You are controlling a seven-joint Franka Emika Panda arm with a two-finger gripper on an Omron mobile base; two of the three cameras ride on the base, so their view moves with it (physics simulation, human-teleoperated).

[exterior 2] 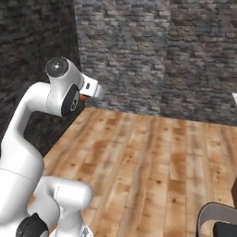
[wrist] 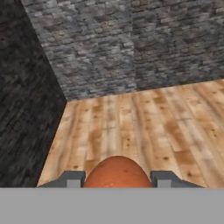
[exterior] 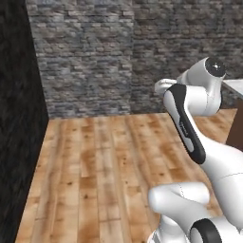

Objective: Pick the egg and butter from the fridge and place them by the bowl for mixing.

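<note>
I am carrying the egg [wrist: 117, 172], the gripper [wrist: 117, 178] pinching it between both fingertips [wrist: 72, 179], over the wooden floor [wrist: 144, 127].

No text, label, brand, number or sign can be read anywhere in these pictures. The stone walls [exterior: 95, 57] and the wooden floor [exterior: 104, 166] carry no lettering, and the egg [wrist: 117, 173] bears no stamp or mark.
</note>
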